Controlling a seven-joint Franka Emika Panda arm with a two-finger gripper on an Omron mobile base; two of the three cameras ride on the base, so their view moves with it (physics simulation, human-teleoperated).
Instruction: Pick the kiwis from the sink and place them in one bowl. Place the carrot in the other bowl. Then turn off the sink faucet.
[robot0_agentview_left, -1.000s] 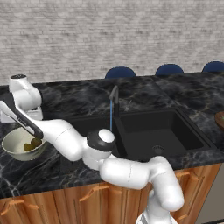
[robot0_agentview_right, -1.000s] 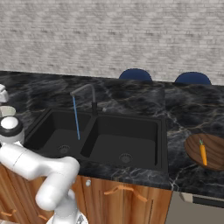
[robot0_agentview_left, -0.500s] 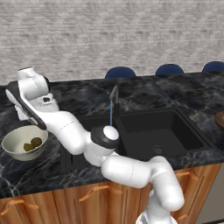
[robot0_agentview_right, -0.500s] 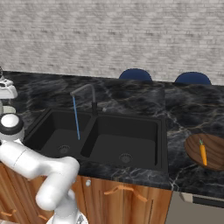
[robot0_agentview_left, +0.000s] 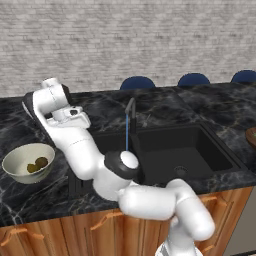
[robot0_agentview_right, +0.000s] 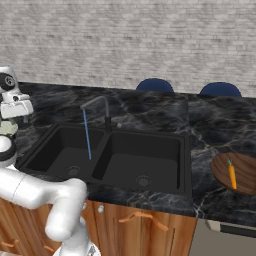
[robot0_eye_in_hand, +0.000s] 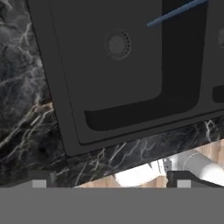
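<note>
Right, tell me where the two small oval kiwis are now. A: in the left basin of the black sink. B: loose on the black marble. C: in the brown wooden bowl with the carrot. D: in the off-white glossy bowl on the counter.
D: the left base view shows the yellow-green kiwi and the brown kiwi lying inside the off-white glossy bowl, left of the black sink.

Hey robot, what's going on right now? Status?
Gripper open, empty. Both kiwis in off-white bowl; carrot in brown bowl. Faucet running.
</note>
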